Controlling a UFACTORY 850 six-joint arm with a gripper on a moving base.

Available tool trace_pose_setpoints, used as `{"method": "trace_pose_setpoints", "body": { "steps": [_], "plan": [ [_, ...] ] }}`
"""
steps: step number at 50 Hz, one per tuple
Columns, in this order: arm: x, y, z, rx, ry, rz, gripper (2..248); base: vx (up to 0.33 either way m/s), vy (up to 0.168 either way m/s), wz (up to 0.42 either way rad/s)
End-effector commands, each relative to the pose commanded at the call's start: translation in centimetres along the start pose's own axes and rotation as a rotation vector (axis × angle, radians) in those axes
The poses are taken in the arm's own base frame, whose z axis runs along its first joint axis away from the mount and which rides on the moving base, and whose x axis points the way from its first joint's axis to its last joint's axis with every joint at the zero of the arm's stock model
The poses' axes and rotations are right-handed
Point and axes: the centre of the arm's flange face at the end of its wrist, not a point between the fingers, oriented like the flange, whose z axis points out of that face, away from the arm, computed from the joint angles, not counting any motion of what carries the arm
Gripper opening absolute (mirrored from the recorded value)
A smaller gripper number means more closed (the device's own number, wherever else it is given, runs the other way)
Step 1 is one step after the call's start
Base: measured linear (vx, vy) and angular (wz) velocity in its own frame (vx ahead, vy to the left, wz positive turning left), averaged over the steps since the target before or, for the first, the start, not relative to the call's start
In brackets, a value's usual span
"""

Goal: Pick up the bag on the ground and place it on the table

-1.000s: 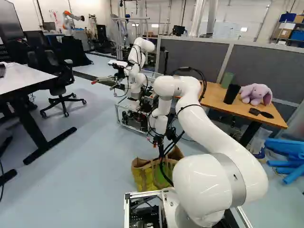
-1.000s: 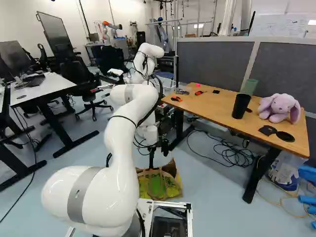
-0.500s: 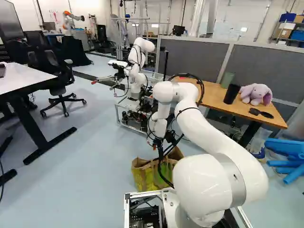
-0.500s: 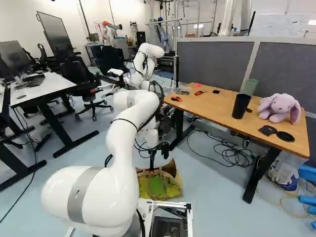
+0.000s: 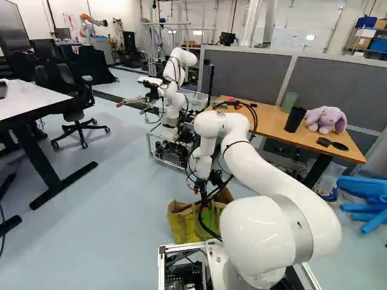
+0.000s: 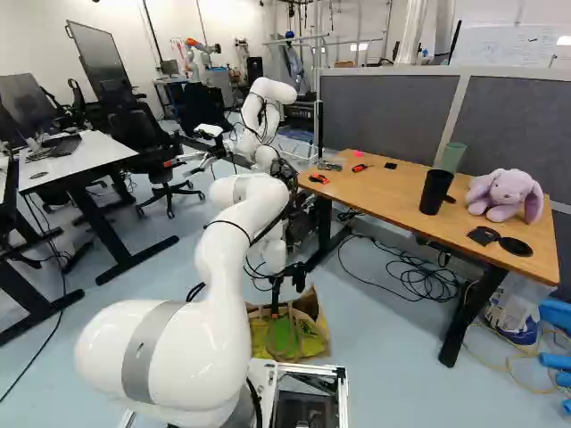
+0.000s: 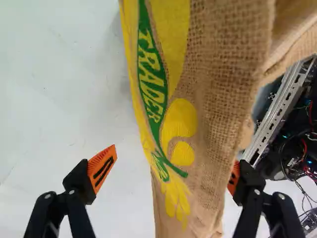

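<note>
In the right base view my gripper [image 6: 275, 310] points down at the mouth of the bag [image 6: 309, 342], a tan, yellow and green burlap bag standing on the floor close ahead of my base. In the wrist view the gripper [image 7: 172, 161] is open, its fingers wide apart. One side of the bag [image 7: 198, 99] runs between them; one orange pad [image 7: 102, 167] stands clear of it over the floor, the other is partly hidden behind the burlap. The wooden table [image 6: 384, 192] stands to the right of the arm.
On the table are a black cup [image 6: 435, 191], a green cup [image 6: 451, 157], a purple plush rabbit [image 6: 507, 196], dark flat items and small tools. Cables [image 6: 419, 276] lie beneath it. Another robot [image 5: 175, 78] stands beyond my arm. A white desk [image 5: 27, 99] is at the left.
My arm has bent lower and the gripper has come down into the bag's opening, shifting slightly left in the left base view. The bag and base have not visibly moved.
</note>
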Motion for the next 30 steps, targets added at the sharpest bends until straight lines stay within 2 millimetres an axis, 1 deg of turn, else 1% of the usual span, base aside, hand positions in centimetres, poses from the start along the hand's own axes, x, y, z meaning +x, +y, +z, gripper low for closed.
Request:
{"method": "trace_pose_setpoints", "body": {
  "steps": [30],
  "plan": [
    [0.4, -0.6, 4.5, 0.001, 0.000, 0.000, 247, 0.000, 0.000, 0.000]
  ]
}}
